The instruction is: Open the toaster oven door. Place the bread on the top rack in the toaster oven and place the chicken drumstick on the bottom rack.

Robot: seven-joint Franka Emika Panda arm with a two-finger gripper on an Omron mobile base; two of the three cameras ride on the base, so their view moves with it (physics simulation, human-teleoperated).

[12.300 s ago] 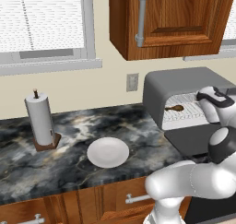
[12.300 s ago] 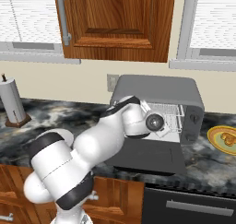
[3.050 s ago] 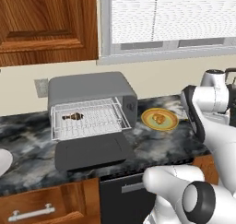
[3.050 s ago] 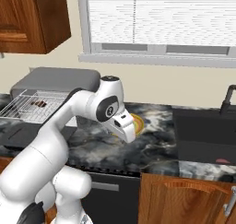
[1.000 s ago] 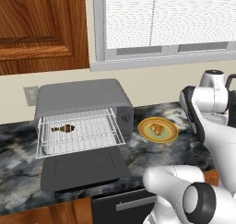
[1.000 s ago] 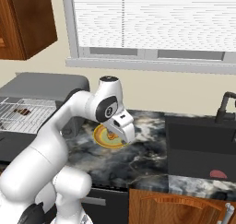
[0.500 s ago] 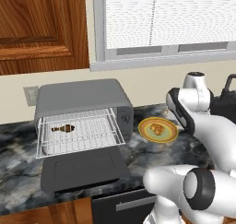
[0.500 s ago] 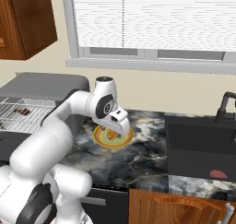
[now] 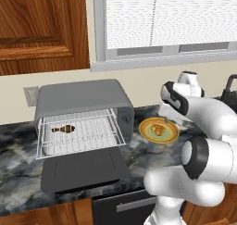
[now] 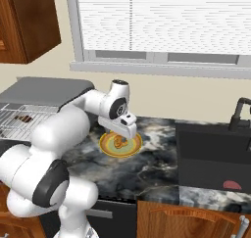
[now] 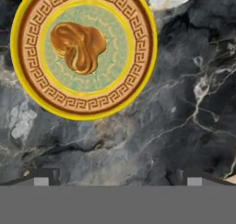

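The golden-orange bread (image 11: 78, 45) lies on a round patterned plate (image 11: 83, 112) on the dark marble counter. My gripper (image 11: 117, 177) hovers just above and beside the plate, open wide, with nothing between its fingertips (image 11: 46, 174). From the base views the gripper (image 10: 126, 131) hangs over the bread (image 10: 119, 143), right of the toaster oven (image 9: 83, 99). The toaster oven door (image 9: 85, 171) lies folded down flat. The brown chicken drumstick (image 9: 64, 128) rests on the bottom rack inside the oven, beneath a white wire rack (image 9: 92, 136) pulled forward.
A dark sink (image 10: 215, 149) with a black faucet (image 10: 240, 112) is set into the counter right of the plate (image 10: 120, 146). A window sill runs along the wall behind, and a wooden cabinet (image 9: 41, 29) hangs above the oven.
Over the last second the arm has swung left and down, bringing the open gripper from the right side to just over the plate with the bread. The oven and drumstick have not moved.
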